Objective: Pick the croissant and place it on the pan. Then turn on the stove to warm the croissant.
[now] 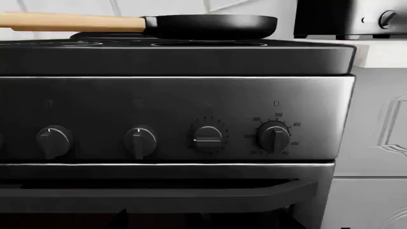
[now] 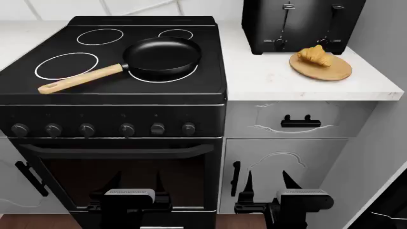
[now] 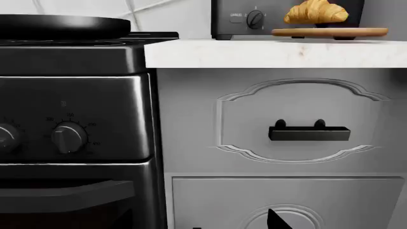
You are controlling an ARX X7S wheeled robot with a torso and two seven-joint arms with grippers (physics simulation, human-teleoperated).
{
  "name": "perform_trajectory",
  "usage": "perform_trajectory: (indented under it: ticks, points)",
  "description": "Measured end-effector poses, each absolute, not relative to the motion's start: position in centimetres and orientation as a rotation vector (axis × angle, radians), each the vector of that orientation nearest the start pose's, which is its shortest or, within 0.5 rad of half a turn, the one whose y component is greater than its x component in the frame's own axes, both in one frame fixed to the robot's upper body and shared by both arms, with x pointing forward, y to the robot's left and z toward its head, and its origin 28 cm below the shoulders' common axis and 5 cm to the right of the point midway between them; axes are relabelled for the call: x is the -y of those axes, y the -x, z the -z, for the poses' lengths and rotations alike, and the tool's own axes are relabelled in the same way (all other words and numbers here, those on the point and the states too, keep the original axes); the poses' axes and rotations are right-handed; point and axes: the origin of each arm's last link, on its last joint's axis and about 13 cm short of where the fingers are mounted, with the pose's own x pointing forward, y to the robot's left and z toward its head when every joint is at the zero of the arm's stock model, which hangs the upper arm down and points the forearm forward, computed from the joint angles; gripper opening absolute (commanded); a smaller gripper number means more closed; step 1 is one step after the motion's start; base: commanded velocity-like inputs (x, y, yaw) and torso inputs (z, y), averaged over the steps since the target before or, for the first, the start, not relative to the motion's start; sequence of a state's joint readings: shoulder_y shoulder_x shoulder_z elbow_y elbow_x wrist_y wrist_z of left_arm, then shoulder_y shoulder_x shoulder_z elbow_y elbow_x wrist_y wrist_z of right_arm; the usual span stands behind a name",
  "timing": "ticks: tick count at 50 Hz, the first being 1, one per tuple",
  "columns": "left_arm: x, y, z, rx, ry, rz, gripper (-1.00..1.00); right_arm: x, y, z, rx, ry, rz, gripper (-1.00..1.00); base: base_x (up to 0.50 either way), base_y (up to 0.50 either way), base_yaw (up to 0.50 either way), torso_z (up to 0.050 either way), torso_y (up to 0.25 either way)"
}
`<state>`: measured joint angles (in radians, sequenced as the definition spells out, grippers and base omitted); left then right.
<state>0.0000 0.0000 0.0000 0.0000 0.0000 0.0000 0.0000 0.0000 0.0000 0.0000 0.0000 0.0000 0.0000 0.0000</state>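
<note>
Your right gripper point(image 2: 266, 179) hangs low before the cabinets, jaws spread and empty, as does the left gripper point(image 2: 137, 179). The croissant point(image 2: 315, 55) lies up, far and slightly right on the round board point(image 2: 330, 71); the right arm is nearer.

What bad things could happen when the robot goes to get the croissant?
The croissant sits on a round wooden board right in front of the toaster, so the right gripper might bump the toaster or push the board. The pan has a long handle sticking out over the stove; an arm could knock it sideways.
</note>
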Motion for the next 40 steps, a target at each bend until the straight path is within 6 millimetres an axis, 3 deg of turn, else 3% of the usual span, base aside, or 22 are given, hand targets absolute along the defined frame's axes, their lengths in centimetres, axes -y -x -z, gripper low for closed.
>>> perform_trajectory:
  ticks: [6,40]
  points:
    - [-20.54,-21.05,-1.35,0.006,-0.002,0.003,1.0,9.61,-21.05,-1.29,0.001,-0.004,-0.007,1.0,0.0,0.0,0.0,0.004,0.0]
    - [-20.49,-20.33,-1.64,0.045,0.008,0.061,1.0,9.7,-20.67,-1.47,0.028,-0.021,-0.049,1.0,0.0,0.0,0.0,0.049,0.0]
